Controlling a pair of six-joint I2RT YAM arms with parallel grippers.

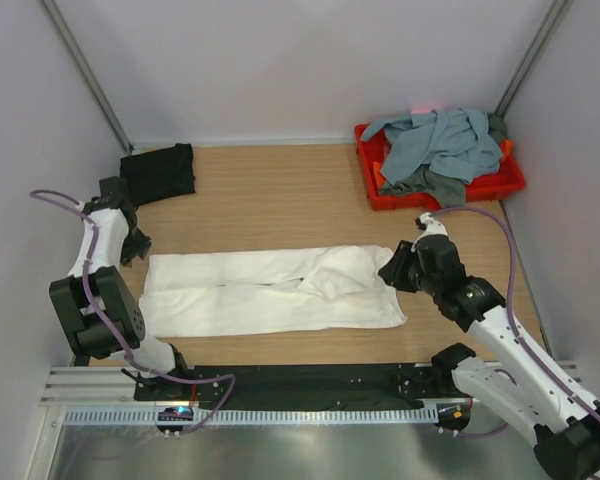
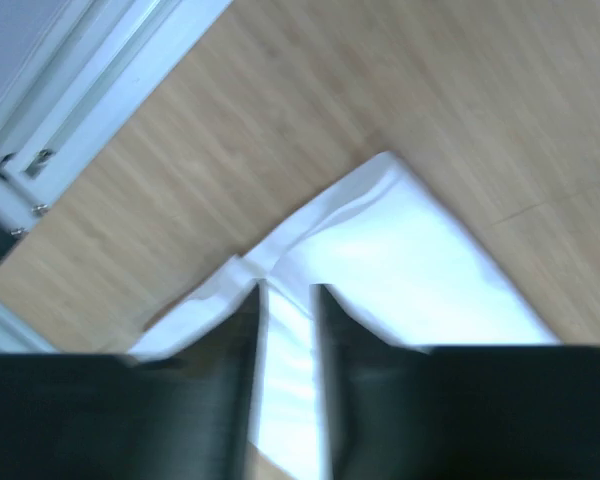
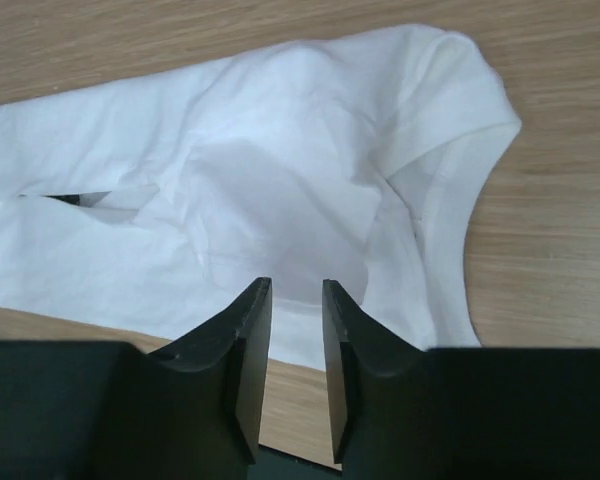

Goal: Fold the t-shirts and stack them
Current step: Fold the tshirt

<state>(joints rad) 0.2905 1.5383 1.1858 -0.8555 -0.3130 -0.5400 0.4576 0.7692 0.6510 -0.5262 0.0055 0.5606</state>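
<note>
One black cloth t-shirt lies folded beyond the half-folded white cloth t-shirt. At its ends, left gripper and right gripper gape slightly, empty. The crumpled grey-blue t-shirts look untouched.

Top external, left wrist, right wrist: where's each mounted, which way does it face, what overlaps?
Top external: above and behind the bases, looking down on the table; the left arm and right arm show.
Left wrist: on the left arm, looking past the left gripper at a corner of the white t-shirt; blurred.
Right wrist: on the right arm, looking past the right gripper at the same shirt's opposite end.
Shared: all three see the white t-shirt.
</note>
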